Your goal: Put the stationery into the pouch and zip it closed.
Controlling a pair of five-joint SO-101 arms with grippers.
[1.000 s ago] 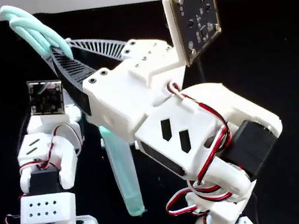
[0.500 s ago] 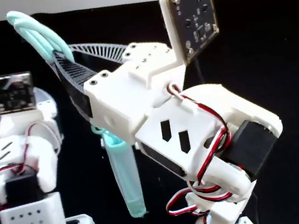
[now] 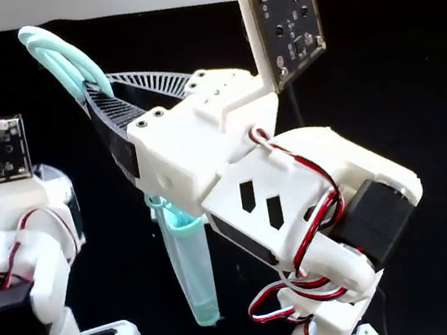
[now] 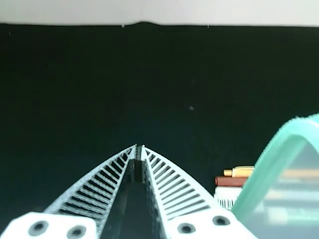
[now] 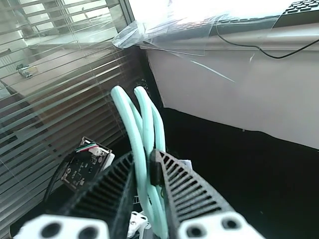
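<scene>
My right hand is clamped on the pouch, both ribbed fingers pressed onto its mint-green bands, which loop up past my fingertips. That arm is reared high over the black counter, with the wrist tipped up and back toward the counter's far left. The pouch hangs beneath the hand, its clear body drooping straight down with the narrow end lowest. My left arm stands upright along the counter's left side, its wrist raised. My left hand has its two fingers pressed together, tip to tip in a point, and is aimed toward the counter's far edge. Near that hand is the pouch's green rim. Some stationery, a gold-capped piece and a brown one, shows right at that rim. Whether it lies inside the pouch or beside it I cannot tell.
</scene>
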